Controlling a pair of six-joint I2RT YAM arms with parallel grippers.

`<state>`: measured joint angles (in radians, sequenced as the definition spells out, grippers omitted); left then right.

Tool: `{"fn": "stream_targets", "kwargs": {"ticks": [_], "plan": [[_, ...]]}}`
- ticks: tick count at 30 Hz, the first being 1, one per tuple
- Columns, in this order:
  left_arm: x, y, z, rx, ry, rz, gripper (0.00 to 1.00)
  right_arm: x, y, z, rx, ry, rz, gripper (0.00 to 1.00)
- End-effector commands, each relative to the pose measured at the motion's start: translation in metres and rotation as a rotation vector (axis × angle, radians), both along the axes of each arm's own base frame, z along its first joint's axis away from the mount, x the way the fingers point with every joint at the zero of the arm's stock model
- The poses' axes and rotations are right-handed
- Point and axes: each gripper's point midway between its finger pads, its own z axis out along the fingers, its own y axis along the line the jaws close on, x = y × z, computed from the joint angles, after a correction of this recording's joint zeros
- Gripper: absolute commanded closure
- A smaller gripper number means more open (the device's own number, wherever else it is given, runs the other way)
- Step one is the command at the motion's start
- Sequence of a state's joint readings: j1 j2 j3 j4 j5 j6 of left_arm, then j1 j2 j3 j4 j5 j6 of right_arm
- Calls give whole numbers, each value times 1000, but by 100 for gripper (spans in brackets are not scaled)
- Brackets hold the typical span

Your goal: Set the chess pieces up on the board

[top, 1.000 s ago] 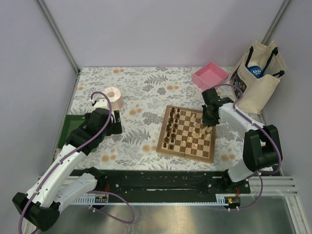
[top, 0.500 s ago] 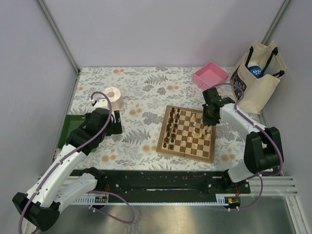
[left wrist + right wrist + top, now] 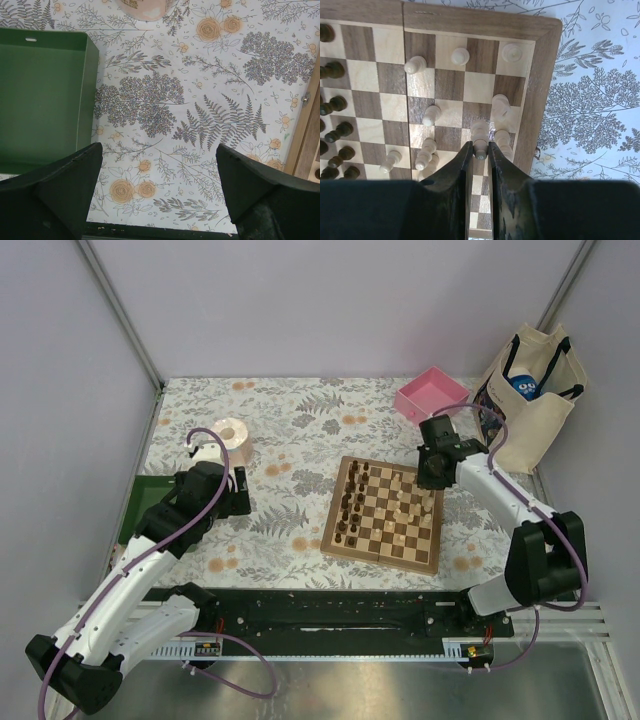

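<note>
The board (image 3: 384, 516) lies right of the table's middle. Dark pieces (image 3: 350, 502) line its left columns and pale pieces (image 3: 405, 508) stand on its right half. My right gripper (image 3: 480, 150) hangs over the board's far right corner, shut on a pale chess piece (image 3: 480, 134) that it holds by the top. In the right wrist view more pale pieces (image 3: 430, 115) stand below it, and dark ones (image 3: 335, 105) run along the left edge. My left gripper (image 3: 159, 187) is open over the floral cloth, well left of the board (image 3: 306, 130), holding nothing.
A green tray (image 3: 131, 508) sits at the table's left edge, a roll of tape (image 3: 232, 439) behind my left arm. A pink tray (image 3: 432, 395) stands at the back right and a canvas tote bag (image 3: 528, 395) beside it.
My right gripper has risen and drawn back toward the board's far right corner with the pale piece in it. The left arm has not moved.
</note>
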<state>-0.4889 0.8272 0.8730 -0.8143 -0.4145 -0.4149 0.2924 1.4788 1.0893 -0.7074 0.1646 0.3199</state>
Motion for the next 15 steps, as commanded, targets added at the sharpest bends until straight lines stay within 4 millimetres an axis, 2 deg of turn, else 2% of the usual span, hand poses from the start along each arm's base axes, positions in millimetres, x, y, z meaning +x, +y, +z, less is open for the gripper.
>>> {"fn": "stream_targets", "kwargs": {"ticks": [1,5,9,15], "plan": [[5,-2,3,-6,-15,-9,1,19,2,40,33,-144,-27,83],[5,-2,5,-7,-22,-6,1,16,1,60,52,-190,-31,83],[5,0,7,-8,-33,3,1,10,-10,77,21,-230,-57,83],[5,1,10,-10,-44,6,1,-11,-20,88,7,-242,-69,82]]}}
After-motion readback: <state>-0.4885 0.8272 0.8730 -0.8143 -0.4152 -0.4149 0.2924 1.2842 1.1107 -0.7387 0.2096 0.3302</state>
